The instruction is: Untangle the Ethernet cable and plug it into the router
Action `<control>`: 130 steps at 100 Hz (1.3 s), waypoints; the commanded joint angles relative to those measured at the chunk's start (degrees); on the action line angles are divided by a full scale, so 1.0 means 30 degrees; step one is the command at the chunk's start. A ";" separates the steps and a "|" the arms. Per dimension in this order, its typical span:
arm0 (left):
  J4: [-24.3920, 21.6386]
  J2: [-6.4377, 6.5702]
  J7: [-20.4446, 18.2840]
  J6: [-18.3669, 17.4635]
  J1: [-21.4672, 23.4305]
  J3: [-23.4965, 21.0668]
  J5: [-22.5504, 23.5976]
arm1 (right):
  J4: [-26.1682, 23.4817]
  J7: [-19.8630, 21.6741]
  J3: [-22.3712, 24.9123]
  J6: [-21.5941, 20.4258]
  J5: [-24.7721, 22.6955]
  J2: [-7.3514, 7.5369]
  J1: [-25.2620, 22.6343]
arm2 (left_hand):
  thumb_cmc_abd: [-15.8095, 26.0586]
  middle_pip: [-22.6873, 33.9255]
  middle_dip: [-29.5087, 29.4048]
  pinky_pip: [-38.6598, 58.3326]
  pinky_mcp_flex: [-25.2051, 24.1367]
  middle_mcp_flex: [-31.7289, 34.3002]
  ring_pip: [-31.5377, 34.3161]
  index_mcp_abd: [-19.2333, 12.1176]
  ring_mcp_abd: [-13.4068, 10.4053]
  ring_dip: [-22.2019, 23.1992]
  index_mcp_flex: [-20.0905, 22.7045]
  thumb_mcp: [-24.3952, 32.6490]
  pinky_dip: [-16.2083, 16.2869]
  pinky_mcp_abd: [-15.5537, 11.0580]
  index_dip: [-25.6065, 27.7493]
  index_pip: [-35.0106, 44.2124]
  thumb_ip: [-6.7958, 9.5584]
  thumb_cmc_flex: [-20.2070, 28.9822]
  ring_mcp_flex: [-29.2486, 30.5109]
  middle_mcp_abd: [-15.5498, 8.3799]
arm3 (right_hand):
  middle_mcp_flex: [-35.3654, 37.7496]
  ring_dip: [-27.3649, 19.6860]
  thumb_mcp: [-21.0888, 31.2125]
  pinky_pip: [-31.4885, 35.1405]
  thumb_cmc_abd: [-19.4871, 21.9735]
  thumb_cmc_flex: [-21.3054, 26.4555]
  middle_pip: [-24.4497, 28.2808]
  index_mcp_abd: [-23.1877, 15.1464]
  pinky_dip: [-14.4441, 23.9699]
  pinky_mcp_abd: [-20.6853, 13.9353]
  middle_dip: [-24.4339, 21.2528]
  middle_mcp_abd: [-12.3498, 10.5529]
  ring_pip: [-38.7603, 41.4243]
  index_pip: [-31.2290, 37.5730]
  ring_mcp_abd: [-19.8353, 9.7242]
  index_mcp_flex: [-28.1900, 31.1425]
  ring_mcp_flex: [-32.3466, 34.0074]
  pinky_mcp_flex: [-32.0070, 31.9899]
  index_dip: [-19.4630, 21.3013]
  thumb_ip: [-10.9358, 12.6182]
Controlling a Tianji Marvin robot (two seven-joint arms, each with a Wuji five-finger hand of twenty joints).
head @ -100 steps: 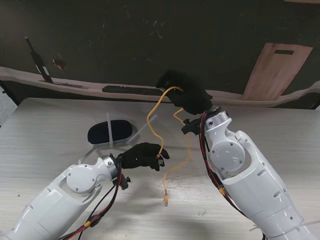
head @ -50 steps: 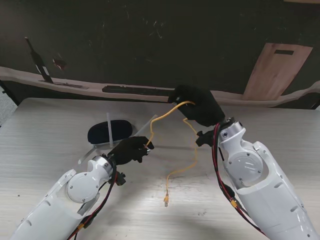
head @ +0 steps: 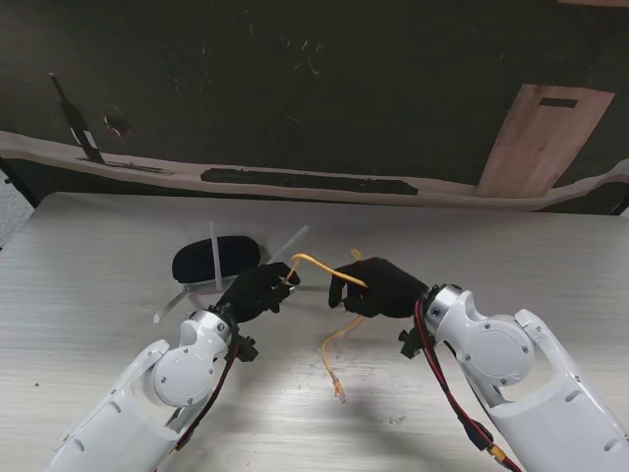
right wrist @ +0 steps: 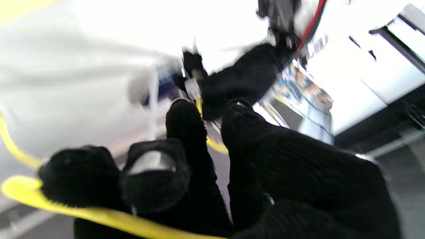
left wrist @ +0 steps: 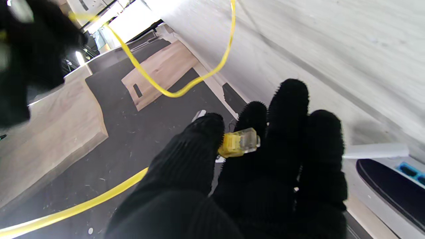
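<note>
Left hand (head: 257, 290) pinches the plug (left wrist: 239, 142) of the yellow Ethernet cable (head: 316, 264). Right hand (head: 378, 288) grasps the cable mid-length. The free plug (head: 339, 394) lies on the desk (head: 88, 275), nearer to me than the router (head: 216, 259).

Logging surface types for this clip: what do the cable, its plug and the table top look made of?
Cable: glossy yellow sheath, likely soft plastic or rubber, since it bends in loose curves. Plug held in the left hand: clear hard plastic tip with a yellow boot. Table top: pale, matte, wood-grain streaks; laminate or real wood, cannot tell.
</note>
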 commanded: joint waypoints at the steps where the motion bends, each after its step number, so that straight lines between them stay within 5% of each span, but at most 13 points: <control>1: -0.0043 -0.0110 -0.0111 0.0250 -0.0013 0.0031 -0.0002 | 0.0718 0.0582 -0.0513 0.0151 -0.0050 0.0400 0.0306 | 0.0432 0.0549 0.0179 0.1065 0.0336 0.0216 0.0417 -0.0560 0.0070 -0.0129 0.0060 0.0623 -0.0192 -0.0444 0.0103 0.0262 -0.0162 0.1577 0.0626 0.0053 | 0.0882 -0.0606 -0.0269 -0.0535 -0.0446 0.0243 0.0649 0.0163 -0.0503 0.1307 -0.0324 0.2025 -0.0775 -0.0062 0.0493 0.0742 -0.0626 -0.0540 -0.0145 -0.0477; 30: 0.0422 -0.0378 0.1795 -0.0001 -0.0135 0.0232 0.1399 | 0.3046 0.4740 -0.4163 0.3655 0.0044 0.1184 0.3371 | 0.0614 0.0703 0.0446 0.1341 0.0530 0.0258 0.0681 -0.1224 0.0056 -0.0056 0.0258 0.0747 -0.0220 -0.0349 0.0403 0.0712 -0.0362 0.1577 0.0821 -0.0081 | 0.0473 -0.1867 -0.0981 -0.1843 -0.0082 0.0693 -0.0425 0.0400 -0.0577 0.1503 -0.0779 0.1833 -0.3013 -0.0419 0.1487 0.0628 -0.0695 -0.2637 -0.0177 -0.0285; 39: 0.0636 -0.0454 0.2372 -0.0794 -0.0143 0.0231 0.1636 | 0.3780 0.3831 -0.5422 0.4371 -0.1583 0.1017 0.3939 | 0.0586 0.0809 0.0571 0.1402 0.0456 0.0345 0.0755 -0.1324 0.0077 -0.0002 0.0204 0.0573 -0.0229 -0.0292 0.0492 0.0931 -0.0456 0.1576 0.0816 -0.0377 | 0.0262 -0.2479 -0.0857 -0.2741 0.0444 0.0520 -0.0969 0.0818 -0.0582 0.1852 -0.1130 0.2042 -0.4537 -0.0347 0.1905 0.0296 -0.0747 -0.3307 -0.0046 -0.0221; 54: 0.0694 -0.0494 0.2904 -0.1867 -0.0007 0.0041 0.1865 | 0.4754 0.2487 -0.7093 0.6079 -0.4429 0.0841 0.4926 | 0.0498 0.0778 0.0603 0.1467 0.0480 0.0454 0.0775 -0.1351 0.0045 0.0030 0.0311 0.0549 -0.0237 -0.0268 0.0478 0.1115 -0.0420 0.1576 0.0897 -0.0383 | -0.0933 -0.5020 -0.0808 -0.5507 0.1225 0.0652 -0.3948 0.1385 -0.1245 0.2178 -0.2658 0.2259 -1.1851 -0.0064 0.3573 -0.0499 -0.1381 -0.5359 -0.0002 -0.0332; 71: 0.0461 -0.0411 0.2912 -0.2644 0.0218 -0.0236 0.2080 | 0.5294 0.2134 -0.8192 0.8008 -0.5853 0.0782 0.5687 | 0.0502 0.0741 0.0618 0.1465 0.0461 0.0474 0.0686 -0.1323 0.0060 0.0020 0.0297 0.0504 -0.0271 -0.0284 0.0417 0.1200 -0.0428 0.1577 0.0863 -0.0432 | -0.4888 -0.6237 -0.1821 -1.0279 0.2709 0.0877 -0.6681 0.1014 -0.2355 0.1548 -0.3141 0.2478 -1.9900 -0.0391 0.4830 -0.2672 -0.6494 -1.0452 0.0116 -0.0290; 89: 0.0159 -0.0140 0.2429 -0.3030 0.0360 -0.0425 0.2945 | 0.5896 0.1444 -0.8719 0.9651 -0.7082 0.0644 0.6241 | 0.0561 0.0660 0.0616 0.1469 0.0053 0.0475 0.0714 -0.1601 0.0202 0.0114 0.0233 0.0323 -0.0220 -0.0187 0.0361 0.1226 -0.0390 0.1576 0.0686 -0.0689 | -1.0115 -0.6326 -0.2364 -1.2076 0.3641 0.0417 -0.7248 0.1118 -0.2447 0.0417 -0.3057 0.2265 -2.2572 -0.1228 0.4604 -0.5162 -1.1022 -1.3696 0.0502 -0.0146; 95: 0.0120 -0.0084 0.2511 -0.3014 0.0364 -0.0436 0.3435 | 0.6114 0.0751 -0.8627 1.0168 -0.7286 0.0493 0.6217 | 0.0558 0.0644 0.0630 0.1505 0.0045 0.0482 0.0735 -0.1670 0.0209 0.0151 0.0255 0.0299 -0.0186 -0.0173 0.0378 0.1279 -0.0377 0.1577 0.0657 -0.0709 | -1.1546 -0.6047 -0.1311 -1.2348 0.3122 -0.1466 -0.7017 0.1789 -0.1905 0.0146 -0.3045 0.2257 -2.2579 -0.2716 0.4447 -0.5990 -1.2169 -1.4278 0.1174 0.0541; 100: 0.0049 -0.0042 0.2529 -0.2951 0.0393 -0.0462 0.3698 | 0.6271 0.0139 -0.8397 1.0469 -0.7301 0.0350 0.6118 | 0.0575 0.0617 0.0634 0.1510 0.0043 0.0464 0.0734 -0.1676 0.0202 0.0169 0.0212 0.0284 -0.0172 -0.0175 0.0364 0.1271 -0.0373 0.1577 0.0636 -0.0757 | -1.2531 -0.5862 -0.0456 -1.2735 0.2357 -0.3491 -0.6927 0.2227 -0.1243 -0.0120 -0.3138 0.2273 -2.2439 -0.4586 0.4009 -0.6614 -1.3191 -1.4804 0.4425 0.2090; 113: -0.0057 -0.0020 0.2674 -0.2760 0.0484 -0.0499 0.4074 | 0.6215 -0.1178 -0.6933 1.0944 -0.6328 -0.0028 0.5437 | 0.0691 0.0483 0.0614 0.1458 -0.0014 0.0329 0.0671 -0.1997 0.0212 0.0191 0.0282 0.0325 -0.0165 -0.0185 0.0380 0.1335 -0.0360 0.1577 0.0531 -0.0738 | -1.3711 -0.5259 -0.0631 -1.3169 -0.0734 -0.6596 -0.6911 0.2618 -0.0778 -0.0293 -0.3182 0.2109 -2.1443 -0.4992 0.3599 -0.8296 -1.4593 -1.5633 0.4748 0.1802; 130: 0.0169 -0.0041 0.3665 -0.1977 0.0411 -0.0357 0.5363 | 0.5312 -0.2134 -0.4545 1.0425 -0.4707 -0.0327 0.4105 | 0.0915 0.0134 0.0597 0.1361 -0.0049 -0.0137 0.0561 -0.2387 0.0072 0.0215 0.0334 0.0641 -0.0174 -0.0247 0.0490 0.1448 -0.0409 0.1577 0.0441 -0.0735 | -1.3663 -0.5187 -0.1148 -1.4585 -0.3062 -0.7296 -0.7017 0.2998 -0.0507 -0.0361 -0.3266 0.1983 -2.1319 -0.5407 0.3338 -0.8576 -1.5079 -1.6273 0.4498 0.1326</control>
